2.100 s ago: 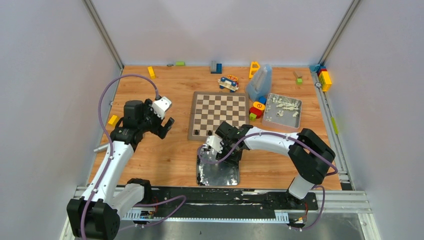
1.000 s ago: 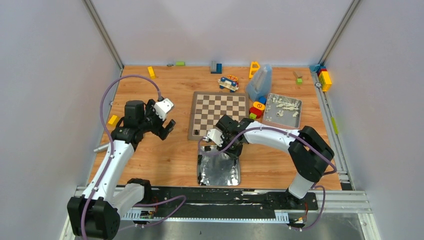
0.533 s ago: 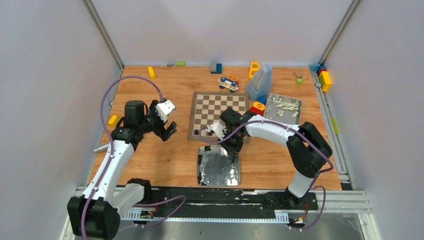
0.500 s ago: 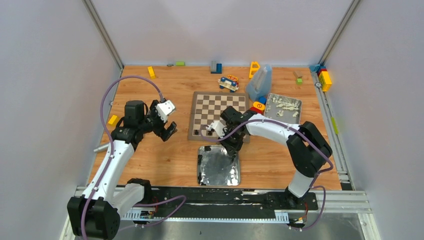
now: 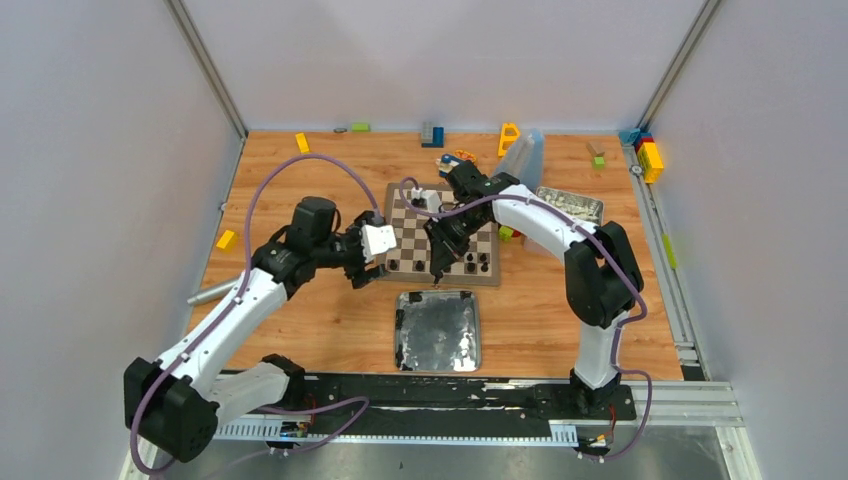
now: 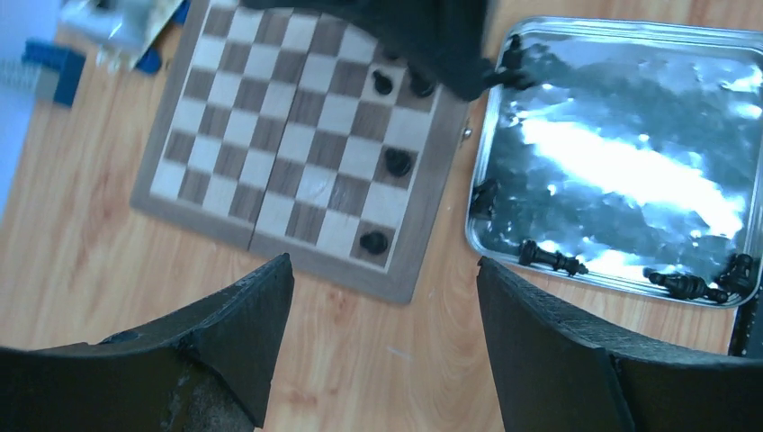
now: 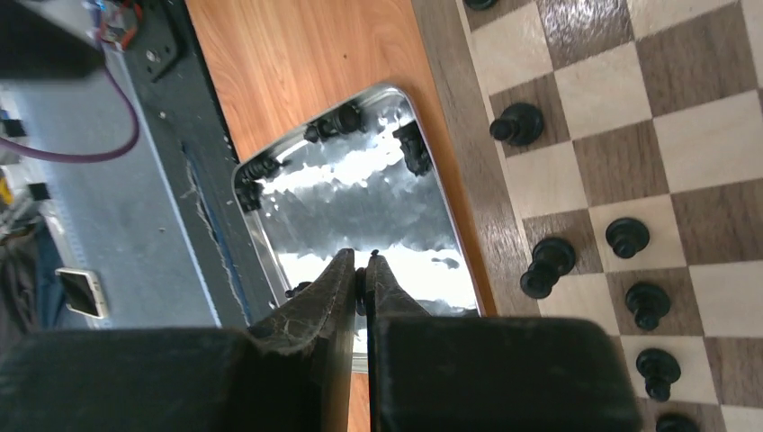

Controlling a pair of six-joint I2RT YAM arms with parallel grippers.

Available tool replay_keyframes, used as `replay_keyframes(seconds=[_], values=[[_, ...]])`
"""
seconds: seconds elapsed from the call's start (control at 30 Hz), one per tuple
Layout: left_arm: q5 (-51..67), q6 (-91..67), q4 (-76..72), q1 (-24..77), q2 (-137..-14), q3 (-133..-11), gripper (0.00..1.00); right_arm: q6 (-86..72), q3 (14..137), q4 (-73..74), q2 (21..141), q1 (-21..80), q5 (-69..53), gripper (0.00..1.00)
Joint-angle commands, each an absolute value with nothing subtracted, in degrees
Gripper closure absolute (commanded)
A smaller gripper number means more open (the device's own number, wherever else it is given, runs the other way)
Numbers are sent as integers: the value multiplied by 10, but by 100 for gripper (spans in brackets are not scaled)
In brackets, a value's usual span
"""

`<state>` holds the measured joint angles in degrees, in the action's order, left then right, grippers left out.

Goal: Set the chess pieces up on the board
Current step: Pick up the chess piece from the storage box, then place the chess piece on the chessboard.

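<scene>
Right fingers (image 7: pixel 315 324) were pinched shut above the board's (image 7: pixel 702 144) near edge. What was gripped, if anything, couldn't be told tbh. Left fingers (image 6: pixel 243 306) were held wide open, empty, beside it, likely waiting.

Right arm (image 5: pixel 530 214) overhangs the board (image 5: pixel 410 240); chess pieces (image 5: pixel 470 263) crowd its near rows.

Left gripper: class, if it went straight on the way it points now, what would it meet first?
Likely the board's brown border next to the end chess piece, or the table beside it. The open left gripper frames that spot; depth is unclear.
</scene>
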<state>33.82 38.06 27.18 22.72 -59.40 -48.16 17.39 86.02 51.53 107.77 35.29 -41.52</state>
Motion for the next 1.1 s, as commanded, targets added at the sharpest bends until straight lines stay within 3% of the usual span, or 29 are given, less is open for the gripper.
replay_keyframes(seconds=[0.0, 0.53, 1.07], values=[[329, 478, 297, 290, -624, -533, 19, 153, 924, 552, 1113, 339, -507, 100], [189, 635, 299, 509, -735, -593, 36, 131, 953, 579, 1159, 318, -583, 100], [89, 660, 300, 568, -791, -606, 60, 134, 942, 580, 1155, 317, -585, 100]])
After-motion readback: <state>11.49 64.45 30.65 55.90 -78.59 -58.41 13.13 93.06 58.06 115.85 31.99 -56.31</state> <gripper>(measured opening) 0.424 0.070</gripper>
